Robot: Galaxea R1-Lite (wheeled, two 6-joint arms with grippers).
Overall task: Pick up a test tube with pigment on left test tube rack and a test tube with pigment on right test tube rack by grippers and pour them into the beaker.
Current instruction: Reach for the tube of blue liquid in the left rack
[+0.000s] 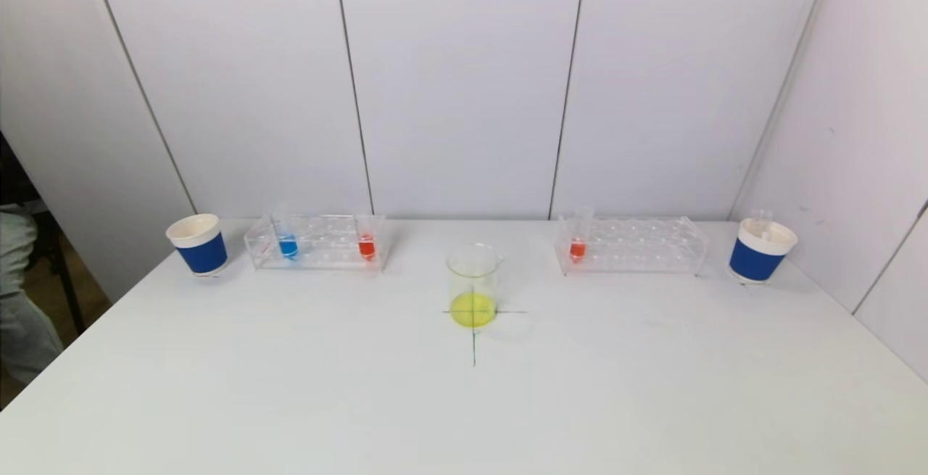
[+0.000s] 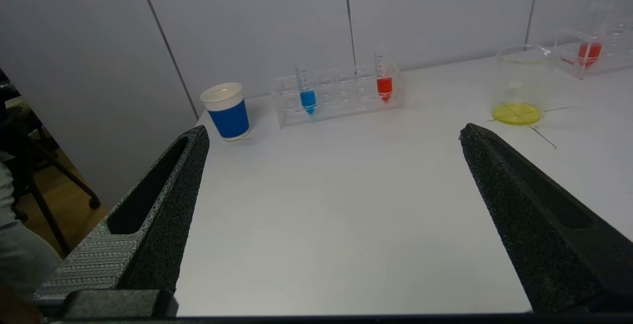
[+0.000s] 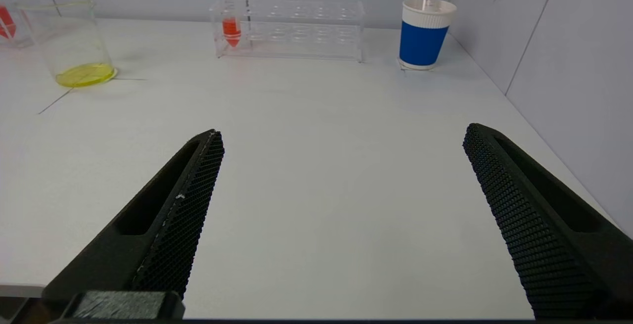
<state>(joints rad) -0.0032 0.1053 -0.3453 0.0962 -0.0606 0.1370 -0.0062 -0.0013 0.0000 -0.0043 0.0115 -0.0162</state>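
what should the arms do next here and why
Probably reach forward to the racks. Both the left gripper and right gripper are open and empty, held back over the near table. No tube is lifted yet: the blue tube and a red tube stand in the left rack, another red tube in the right rack. The beaker holds only yellow liquid.

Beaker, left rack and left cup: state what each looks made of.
Beaker: clear glass or plastic, glossy; the yellow liquid shows through.
Left rack: clear, shiny acrylic-like plastic; the tubes show through its walls.
Left cup: probably paper, matte, white rim, blue sleeve.
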